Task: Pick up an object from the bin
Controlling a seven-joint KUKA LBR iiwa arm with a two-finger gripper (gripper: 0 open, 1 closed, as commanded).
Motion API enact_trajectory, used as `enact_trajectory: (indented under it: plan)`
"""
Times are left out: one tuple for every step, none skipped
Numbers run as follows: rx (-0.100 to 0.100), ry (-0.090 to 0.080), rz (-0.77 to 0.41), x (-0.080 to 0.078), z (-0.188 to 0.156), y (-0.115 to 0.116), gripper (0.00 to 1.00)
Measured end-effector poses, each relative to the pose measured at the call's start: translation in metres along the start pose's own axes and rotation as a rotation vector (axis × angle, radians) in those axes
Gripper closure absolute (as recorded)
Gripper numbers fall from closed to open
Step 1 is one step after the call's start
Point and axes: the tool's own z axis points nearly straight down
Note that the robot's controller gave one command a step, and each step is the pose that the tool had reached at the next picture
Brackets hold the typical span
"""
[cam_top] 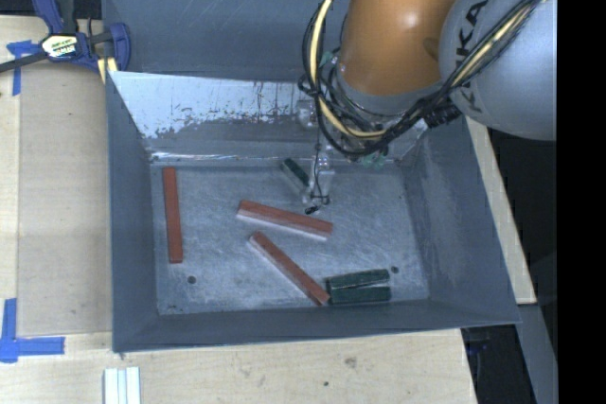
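**Hand low over a stick, grasp not yet made**

The hand [317,194] hung low in the bin [133,232], near the middle of the floor and a little toward the back. Its tip was at, or just above, the right end of the mid stick [284,219], a flat red-brown strip lying nearly level. Whether the hand was apart or together could not be told, and nothing showed held in it. A small green scrap [295,171] lay just beside it to the left. Further out were the slant stick [288,268], its lower end touching a green block [359,288], and the left stick [173,214], well apart by the wall.

The step looked like the descent onto a target, most likely the mid stick. The next move would call for settling squarely across the strip's narrow width, closing firmly, then lifting straight up, clear of the scrap.
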Motion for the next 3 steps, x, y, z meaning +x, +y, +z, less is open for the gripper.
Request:
enact_trajectory:
  plan:
    - [0.001,0.011,0.069,0.060,0.130,0.008,0.00]
    - [0.003,0.009,0.045,0.060,0.151,0.018,0.00]
    - [0.001,0.001,0.048,0.057,0.148,0.018,1.00]
